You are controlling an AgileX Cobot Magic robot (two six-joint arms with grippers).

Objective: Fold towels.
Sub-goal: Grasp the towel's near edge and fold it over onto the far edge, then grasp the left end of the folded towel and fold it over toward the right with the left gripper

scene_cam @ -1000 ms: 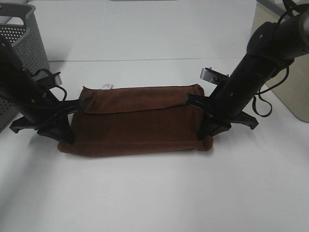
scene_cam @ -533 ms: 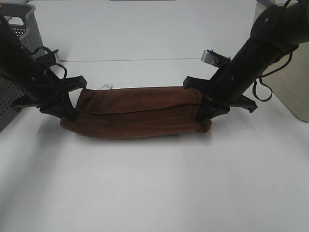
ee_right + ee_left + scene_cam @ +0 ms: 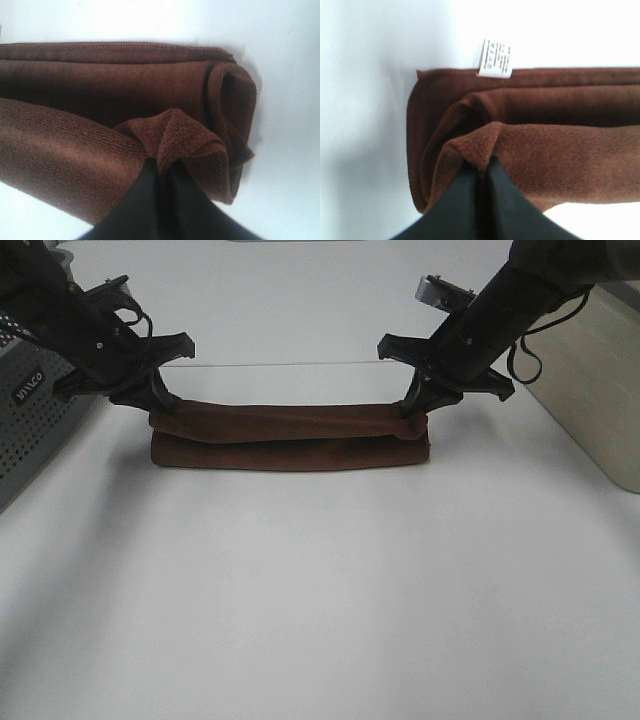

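The dark reddish-brown towel lies as a long narrow band across the far middle of the white table. My left gripper is shut on its left end and my right gripper is shut on its right end. Both hold the upper layer stretched between them, slightly above the lower layers. The left wrist view shows the towel in stacked folds, pinched at a corner by the gripper, with a white tag at its far edge. The right wrist view shows the gripper pinching a bunched corner of the towel.
A grey perforated basket stands at the left edge, beside the left arm. A beige box stands at the right edge. The white table spreads wide in front of the towel.
Both grippers have carried the towel's near edge up and away over the far edge. The visible cloth has narrowed from a broad rectangle to a thin band lying farther back.
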